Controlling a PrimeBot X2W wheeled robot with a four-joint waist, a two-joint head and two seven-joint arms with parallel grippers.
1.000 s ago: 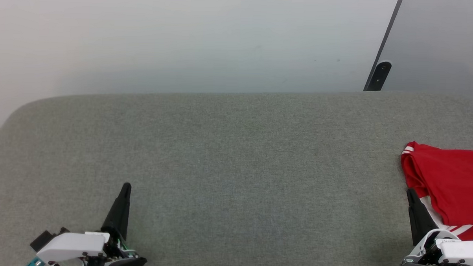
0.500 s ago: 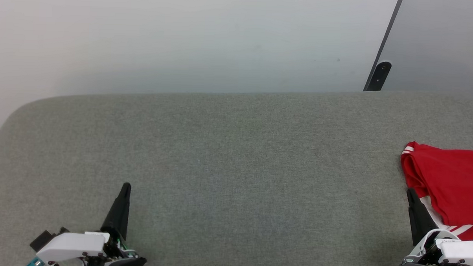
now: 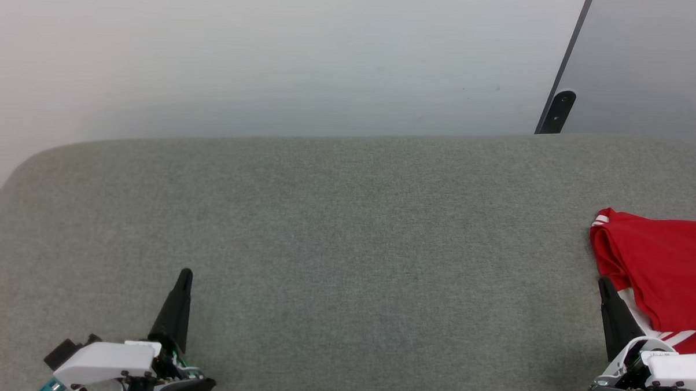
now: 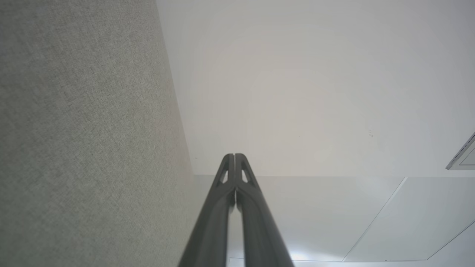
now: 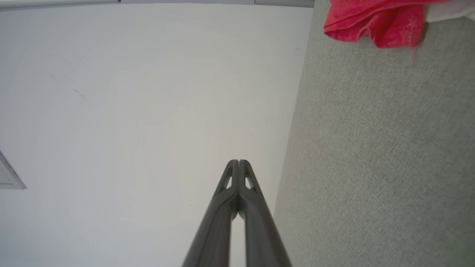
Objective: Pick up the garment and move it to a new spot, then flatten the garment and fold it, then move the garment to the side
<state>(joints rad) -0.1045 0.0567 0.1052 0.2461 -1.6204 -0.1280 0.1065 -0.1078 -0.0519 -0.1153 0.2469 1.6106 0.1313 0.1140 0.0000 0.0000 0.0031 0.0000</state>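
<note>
Nothing has moved since 1 second ago: both arms, the cloth and the camera sit exactly as they did.

Nearest, at 7 o'clock in the head view, the left gripper point(image 3: 185, 274) rests low over the grey padded surface point(image 3: 347, 230), its dark fingers pointing toward 12. In the left wrist view the 2 fingers point(image 4: 222, 207) are pressed together along their length, clenched on nothing. At 5 o'clock the right gripper point(image 3: 603, 282) points the same way, and the right wrist view shows its 2 fingers point(image 5: 256, 222) likewise pinched together and empty.

Just beyond the right gripper, from 3 to 4 o'clock, the garment point(image 3: 664, 270) lies folded on the padded surface, running off the frame's edge. It is red, with a white panel and red-and-white stripes along its near side and a small striped corner at its far left. From the head view the right finger's tip overlaps the garment's near left edge. The right wrist view puts the red cloth point(image 5: 371, 22) at 1 o'clock, well apart from the fingertips.

Farther out, the padded surface ends in a rounded corner at 9 o'clock. Behind it spreads a pale plain background point(image 3: 271, 60), crossed at 1 o'clock by a thin dark slanted bar point(image 3: 557, 112).
</note>
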